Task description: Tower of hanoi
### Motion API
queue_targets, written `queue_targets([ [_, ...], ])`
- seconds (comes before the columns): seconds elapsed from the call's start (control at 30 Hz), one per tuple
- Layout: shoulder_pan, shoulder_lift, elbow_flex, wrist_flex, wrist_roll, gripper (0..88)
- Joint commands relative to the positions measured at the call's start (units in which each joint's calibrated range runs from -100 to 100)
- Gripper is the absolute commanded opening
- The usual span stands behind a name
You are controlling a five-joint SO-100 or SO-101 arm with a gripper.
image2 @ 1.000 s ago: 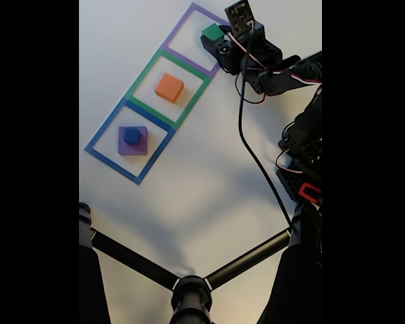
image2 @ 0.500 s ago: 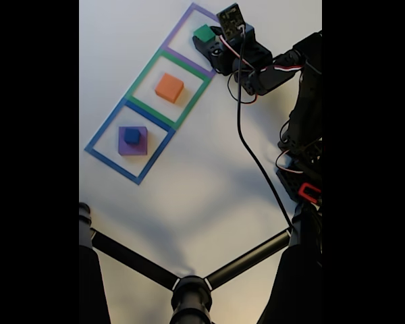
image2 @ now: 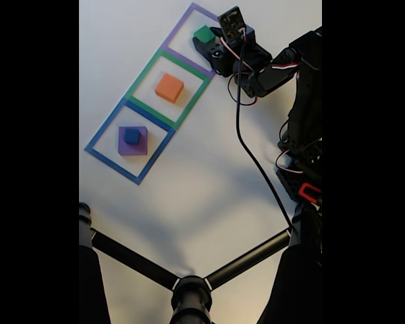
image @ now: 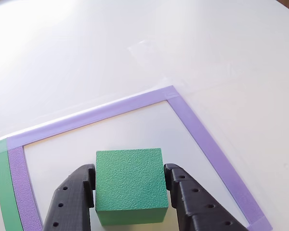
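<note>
Gripper [image: 130, 192] fingers stood clamped on the green block [image: 130, 185] inside the purple outline [image: 202, 139]; releasing it looked next.

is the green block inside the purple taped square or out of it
Inside. In the other view the green block sits between the gripper fingers, with the purple tape outline around it; the fixed view agrees.
</note>
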Motion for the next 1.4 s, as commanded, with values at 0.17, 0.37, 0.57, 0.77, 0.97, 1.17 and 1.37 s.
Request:
queue_targets([
  [0.17,1.3,-0.5,0.3,-2.8,0.0,24.0],
  [0.37,1.5,-4.4,0.3,-0.9,0.0,26.4],
  [0.57,1.6,-20.0,-4.4,20.9,0.0,25.4],
  [0.77,1.2,-31.8,-19.3,50.9,0.0,8.9],
  [0.97,-2.0,-40.6,-31.6,76.9,0.0,0.0],
  [1.17,-8.0,-44.3,-56.8,117.6,0.0,0.0],
  [1.37,-16.4,-44.2,-71.2,139.5,0.0,0.0],
])
